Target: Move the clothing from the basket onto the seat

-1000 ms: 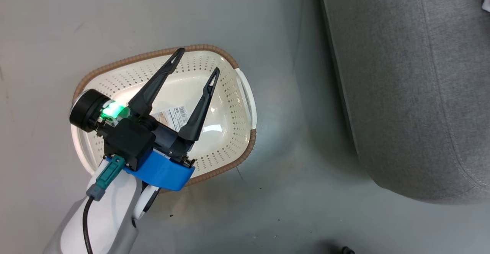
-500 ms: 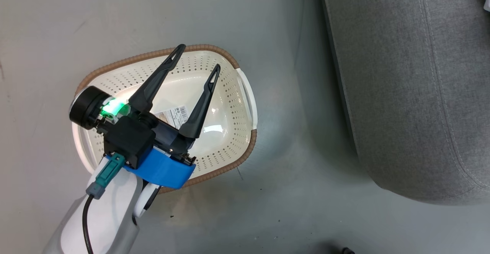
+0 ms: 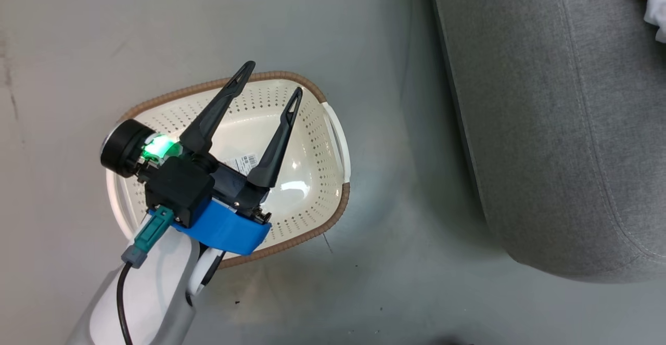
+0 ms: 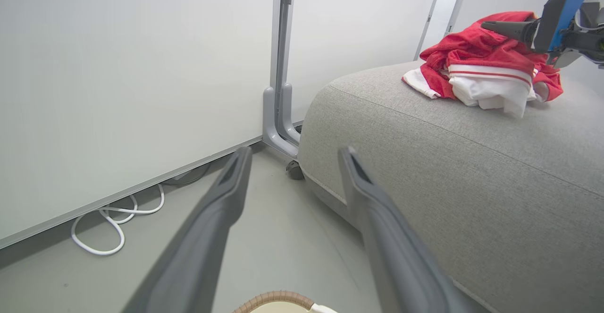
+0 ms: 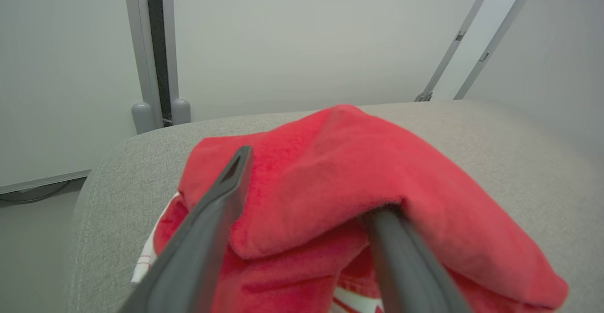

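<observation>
Grey seat | clothing hides one finger-end of right tool

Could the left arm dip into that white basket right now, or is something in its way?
Probably yes. The left pincer hangs open right over the basket, and nothing covers the basket's open top.

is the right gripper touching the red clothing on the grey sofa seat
Touching. The right wrist view shows a fold of the bright red fabric clothing draped over one finger of the open right gripper, hiding that fingertip.
</observation>
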